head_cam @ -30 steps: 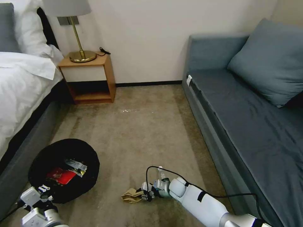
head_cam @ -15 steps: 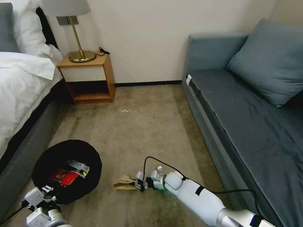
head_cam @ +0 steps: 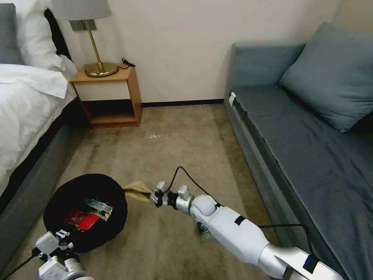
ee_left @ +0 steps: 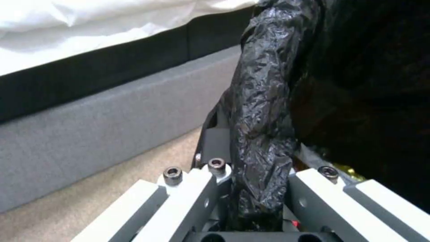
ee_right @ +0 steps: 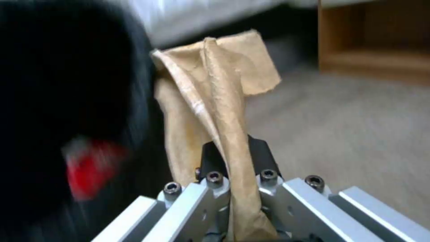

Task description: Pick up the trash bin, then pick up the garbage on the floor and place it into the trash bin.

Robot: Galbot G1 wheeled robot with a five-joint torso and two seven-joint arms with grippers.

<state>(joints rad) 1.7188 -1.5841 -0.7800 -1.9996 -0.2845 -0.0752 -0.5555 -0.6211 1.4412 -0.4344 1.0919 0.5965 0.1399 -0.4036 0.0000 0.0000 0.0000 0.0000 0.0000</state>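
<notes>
The right gripper is pinching the tan paper scrap between closed fingers and holding it clear of the carpet, just beside the rim of the trash bin on the sofa side. The left gripper is clamping the bin's bag-covered rim at the edge nearest the robot, with the bin lying close beside the bed and holding a red-and-white wrapper and what appears to be a gold-brown snack wrapper; a small green-labelled bottle is resting on the carpet away from the bin, partly hidden under the right arm
</notes>
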